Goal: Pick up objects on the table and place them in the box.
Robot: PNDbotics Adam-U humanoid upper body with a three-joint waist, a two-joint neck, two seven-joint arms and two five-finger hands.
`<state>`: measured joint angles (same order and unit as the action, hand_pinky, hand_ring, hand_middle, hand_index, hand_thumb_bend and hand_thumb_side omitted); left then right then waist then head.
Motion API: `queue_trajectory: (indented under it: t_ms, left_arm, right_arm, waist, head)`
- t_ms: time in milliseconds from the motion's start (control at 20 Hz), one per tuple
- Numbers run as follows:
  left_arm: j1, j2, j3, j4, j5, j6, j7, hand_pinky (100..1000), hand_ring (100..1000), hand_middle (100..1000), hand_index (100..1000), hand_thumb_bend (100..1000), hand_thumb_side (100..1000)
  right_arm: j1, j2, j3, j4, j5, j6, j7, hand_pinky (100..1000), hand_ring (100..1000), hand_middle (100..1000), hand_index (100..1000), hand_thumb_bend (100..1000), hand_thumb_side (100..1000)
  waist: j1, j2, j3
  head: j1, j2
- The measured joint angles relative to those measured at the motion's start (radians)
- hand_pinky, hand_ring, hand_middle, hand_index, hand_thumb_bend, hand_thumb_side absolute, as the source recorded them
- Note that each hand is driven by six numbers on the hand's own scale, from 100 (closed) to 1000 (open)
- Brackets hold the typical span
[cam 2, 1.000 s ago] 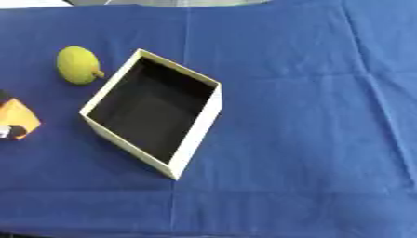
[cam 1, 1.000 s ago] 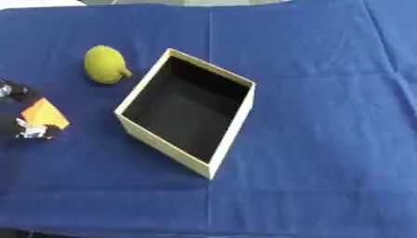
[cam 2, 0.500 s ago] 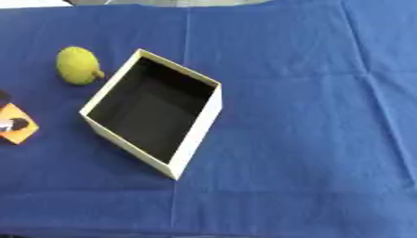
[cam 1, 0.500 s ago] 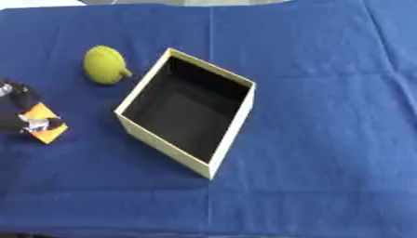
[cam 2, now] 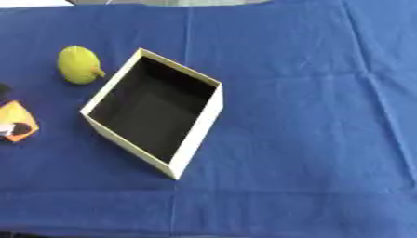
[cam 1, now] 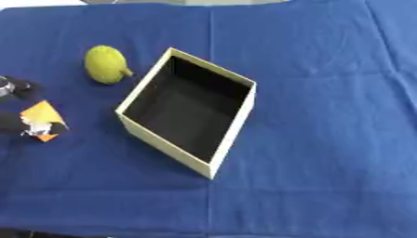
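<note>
An open cream box [cam 1: 231,128] with a black inside sits askew in the middle of the blue cloth. Left of it lies a yellow-green lemon-shaped fruit [cam 1: 107,64]. At the far left edge is a small orange object [cam 1: 42,118] with a white and dark bit on its lower side. Only dark fingertips of my left hand [cam 1: 11,122] show at that edge. They lie against the orange object's left and lower side, and another dark part [cam 1: 11,86] sits just above it. The rest of the hand is cut off.
The blue cloth [cam 2: 309,116] covers the whole table, with wide bare cloth to the right of the box and in front of it. The table's far edge runs along the top of the views.
The orange object has turned at the left edge between the fingertips and shows a different face. The box and the fruit have not moved.
</note>
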<state>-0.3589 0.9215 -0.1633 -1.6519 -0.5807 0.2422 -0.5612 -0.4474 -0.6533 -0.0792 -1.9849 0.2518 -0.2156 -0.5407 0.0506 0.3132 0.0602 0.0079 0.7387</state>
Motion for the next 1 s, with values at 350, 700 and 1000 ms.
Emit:
queue_trajectory:
  t_ms: [350, 700, 1000]
  left_arm:
    - [0.013, 0.001, 0.030, -0.052, -0.048, 0.003, 0.007, 959, 902, 833, 946, 722, 662]
    - [0.016, 0.001, 0.033, -0.043, -0.049, 0.010, -0.001, 975, 935, 886, 981, 730, 661]
    - [0.007, 0.000, 0.018, 0.002, -0.036, 0.018, -0.022, 977, 936, 888, 999, 770, 683]
  right_arm:
    - [0.003, 0.000, 0.000, 0.000, 0.000, 0.001, -0.001, 829, 711, 688, 759, 100, 719]
    - [0.008, 0.001, 0.000, 0.000, 0.000, 0.003, 0.001, 829, 711, 687, 758, 100, 722]
    - [0.008, 0.003, 0.000, 0.000, 0.000, 0.004, 0.001, 829, 710, 686, 758, 100, 724]
  waist:
    - [0.000, 0.000, 0.002]
    - [0.000, 0.000, 0.001]
    - [-0.003, 0.000, -0.004]
  head:
    - [-0.002, 0.000]
    - [-0.002, 0.000]
    - [0.000, 0.000]
